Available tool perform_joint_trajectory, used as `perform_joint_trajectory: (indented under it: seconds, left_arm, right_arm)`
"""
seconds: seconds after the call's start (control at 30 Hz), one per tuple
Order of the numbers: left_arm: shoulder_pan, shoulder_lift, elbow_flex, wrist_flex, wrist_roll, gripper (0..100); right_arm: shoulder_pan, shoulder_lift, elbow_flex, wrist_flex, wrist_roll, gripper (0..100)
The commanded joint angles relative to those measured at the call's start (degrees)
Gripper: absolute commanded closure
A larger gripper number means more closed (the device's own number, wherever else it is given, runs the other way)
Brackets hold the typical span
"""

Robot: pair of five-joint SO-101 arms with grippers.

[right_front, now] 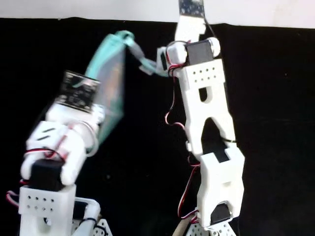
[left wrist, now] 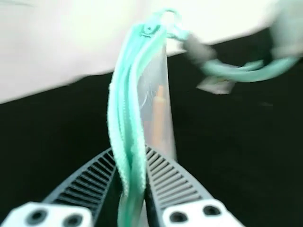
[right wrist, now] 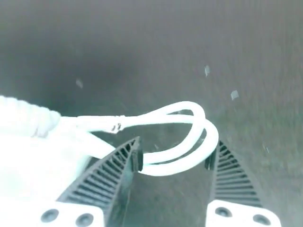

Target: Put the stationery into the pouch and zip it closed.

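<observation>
Pouch (right_front: 109,93) held up off the black table (right_front: 275,108), standing on edge at left. Left gripper (left wrist: 130,152) is clamped on the pouch's lower edge, a finger pressed to each side. An orange item (left wrist: 158,111) shows through the clear side, inside the pouch. Cannot tell if the zip is fully shut. A teal strap (right_front: 147,66) runs from the pouch's top corner rightward to the right gripper (right wrist: 179,144). Its jaws are apart, with the strap loop lying between them.
</observation>
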Motion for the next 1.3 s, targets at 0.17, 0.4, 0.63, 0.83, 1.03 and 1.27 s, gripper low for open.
perform_joint_trajectory:
  seconds: [0.17,0.4,0.63,0.83,1.03,1.27]
  left_arm:
    - [-6.46,0.13,0.75,-8.09,-6.86,99]
    - [-4.44,11.91,7.60,-18.37,-7.30,99]
    - [9.19,26.07,7.52,-21.89,-7.21,99]
    - [22.55,31.78,7.52,-25.32,-1.93,99]
    - [27.30,38.02,7.43,-29.54,-0.26,98]
    - [27.38,45.85,7.52,-29.27,-0.09,80]
  right_arm:
    - [-0.31,-0.75,-11.56,0.66,0.53,77.7]
    - [-0.13,-0.84,-12.00,4.26,0.53,77.7]
    - [2.42,-0.84,-12.00,4.53,0.62,77.7]
    - [6.64,-0.84,-12.00,4.62,0.62,77.7]
    - [9.45,-0.84,-12.00,4.62,0.62,77.7]
    - [9.45,-0.84,-12.00,4.62,0.62,77.7]
